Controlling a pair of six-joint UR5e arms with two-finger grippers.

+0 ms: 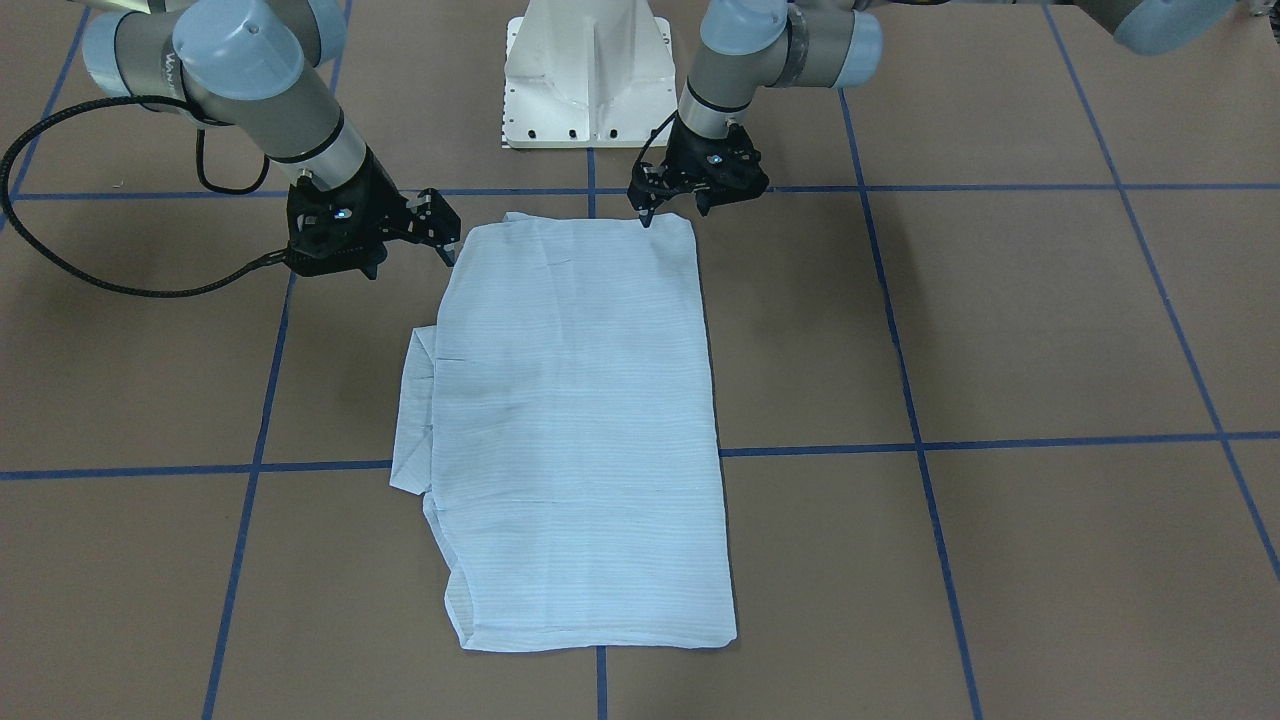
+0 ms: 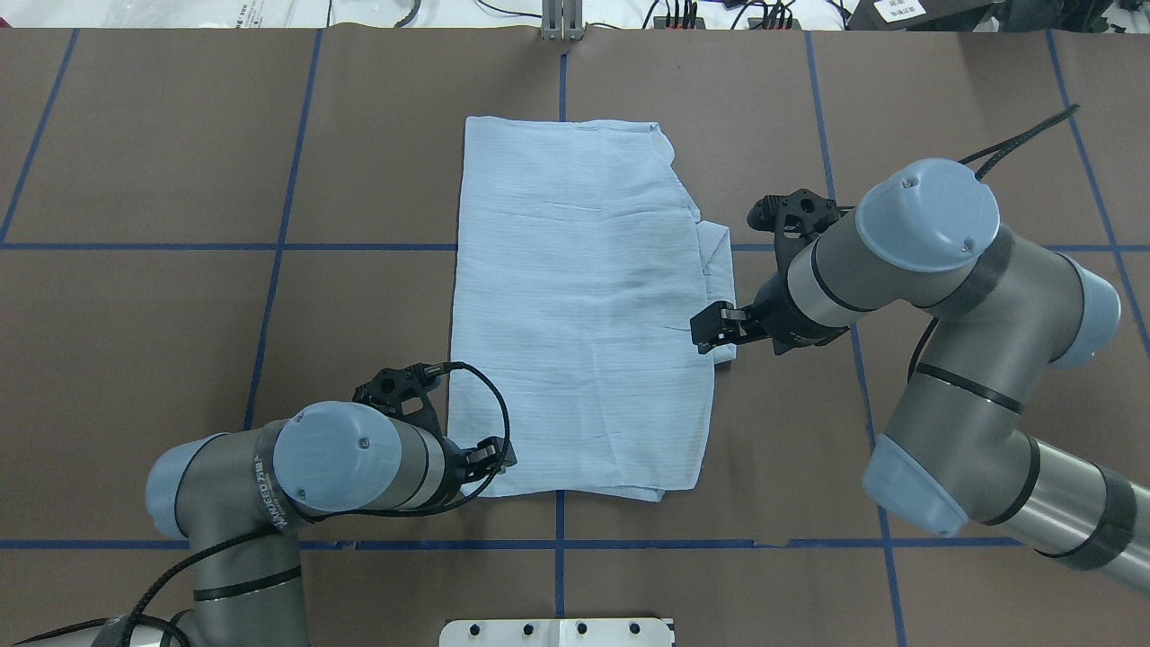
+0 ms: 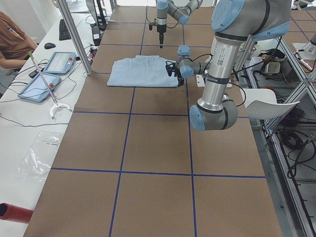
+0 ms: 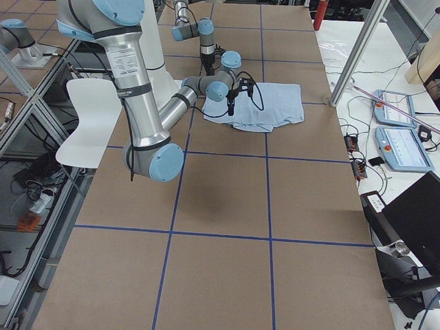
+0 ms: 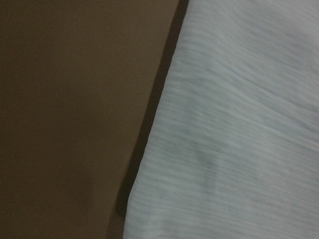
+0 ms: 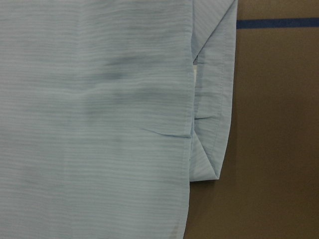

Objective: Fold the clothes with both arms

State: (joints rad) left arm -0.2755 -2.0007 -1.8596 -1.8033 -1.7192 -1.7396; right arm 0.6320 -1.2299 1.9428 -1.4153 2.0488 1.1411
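The light blue striped shirt (image 1: 575,420) lies flat on the brown table, folded into a long rectangle (image 2: 579,305). A folded sleeve edge (image 2: 717,261) sticks out on the robot's right side and also shows in the right wrist view (image 6: 214,99). My left gripper (image 1: 672,210) is low over the shirt's near left corner (image 2: 499,454), and its jaws look open. The left wrist view shows only the shirt's edge (image 5: 239,129) close up. My right gripper (image 1: 440,225) hovers at the shirt's right edge (image 2: 714,328), jaws open and empty. Collar and buttons are hidden.
The white pedestal base (image 1: 585,75) stands at the robot's table edge. Blue tape lines (image 1: 1000,442) cross the brown table. An operator's bench with tablets (image 3: 54,64) and a metal post (image 3: 74,34) line the far side.
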